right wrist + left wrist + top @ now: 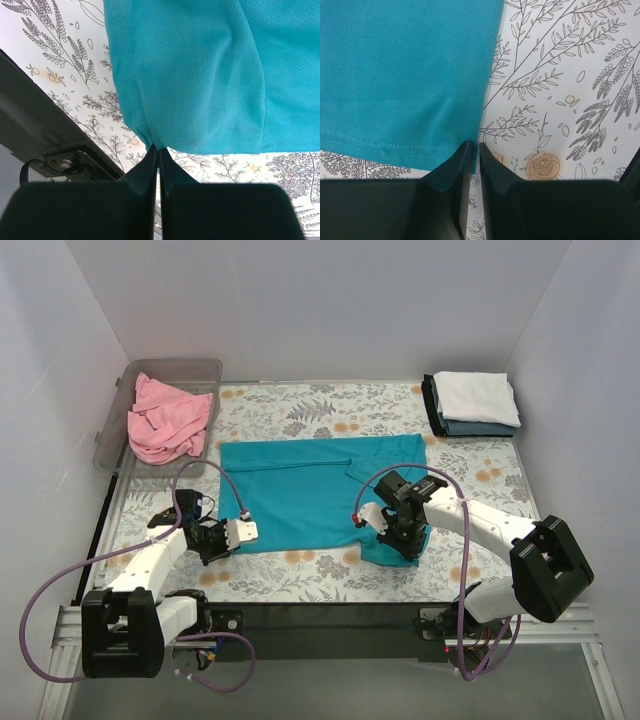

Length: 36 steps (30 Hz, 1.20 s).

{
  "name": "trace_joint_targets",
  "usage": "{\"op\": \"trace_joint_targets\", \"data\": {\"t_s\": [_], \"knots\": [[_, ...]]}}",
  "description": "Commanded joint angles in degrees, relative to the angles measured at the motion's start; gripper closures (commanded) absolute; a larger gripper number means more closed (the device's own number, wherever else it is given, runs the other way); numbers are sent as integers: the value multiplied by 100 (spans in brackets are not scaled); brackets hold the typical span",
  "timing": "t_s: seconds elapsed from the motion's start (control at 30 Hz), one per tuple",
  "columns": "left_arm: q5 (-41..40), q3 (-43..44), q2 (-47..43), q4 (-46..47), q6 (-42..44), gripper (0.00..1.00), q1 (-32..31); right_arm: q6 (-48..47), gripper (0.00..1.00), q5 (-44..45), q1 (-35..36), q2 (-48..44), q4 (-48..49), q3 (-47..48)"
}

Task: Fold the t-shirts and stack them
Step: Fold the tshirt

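Note:
The teal t-shirt (300, 490) lies spread flat in the middle of the table. My left gripper (243, 531) is at its near-left corner; the left wrist view shows the jaws (474, 145) closing on the hem corner of the teal cloth (405, 75). My right gripper (392, 533) is at the near-right corner; the right wrist view shows it (157, 148) pinching a bunched fold of the teal cloth (200, 75), held a little above the table. A pink t-shirt (168, 420) lies crumpled in the bin. A folded white t-shirt (476, 396) sits on a folded dark grey-blue one (492, 428) at the back right.
A clear plastic bin (195, 371) stands at the back left. The floral table cloth (300, 575) covers the table. The black front rail (330, 615) and both arm bases are at the near edge. White walls enclose three sides.

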Motion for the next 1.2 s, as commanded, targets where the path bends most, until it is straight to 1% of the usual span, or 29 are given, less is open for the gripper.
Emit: {"op": "trace_joint_targets", "data": {"t_s": [0.0, 0.03, 0.1, 0.2, 0.3, 0.47, 0.6, 0.73, 0.87, 1.03, 1.17], "knots": [[-94, -94, 25, 152, 122, 90, -56, -15, 99, -71, 27, -139, -249, 168], [-76, -103, -18, 126, 122, 95, -65, -16, 99, -80, 27, -139, -267, 168], [-41, -112, -80, 82, 122, 100, -74, -16, 99, -98, 27, -148, -320, 177], [-15, -129, -221, 38, 139, 100, -74, -16, 99, -107, 18, -183, -320, 186], [90, 90, -370, -329, 122, 100, -83, -16, 99, -133, 27, -227, -346, 194], [275, 766, -687, -858, 61, 100, -74, -16, 99, -133, 27, -306, -355, 203], [223, 996, -643, -1157, 174, 100, -74, -16, 99, -133, 27, -368, -364, 212], [179, 987, -467, -1123, 122, 100, -74, -33, 99, 7, 27, -481, -390, 256], [293, 1083, -432, -955, -185, 100, -74, -234, 99, 235, -148, -622, -390, 458], [319, 1417, -108, -718, -625, 100, -48, -797, 99, 429, -596, -456, -364, 1098], [512, 1847, 209, -516, -1020, 100, -12, -1035, 99, 429, -729, -61, -416, 1670]]}}
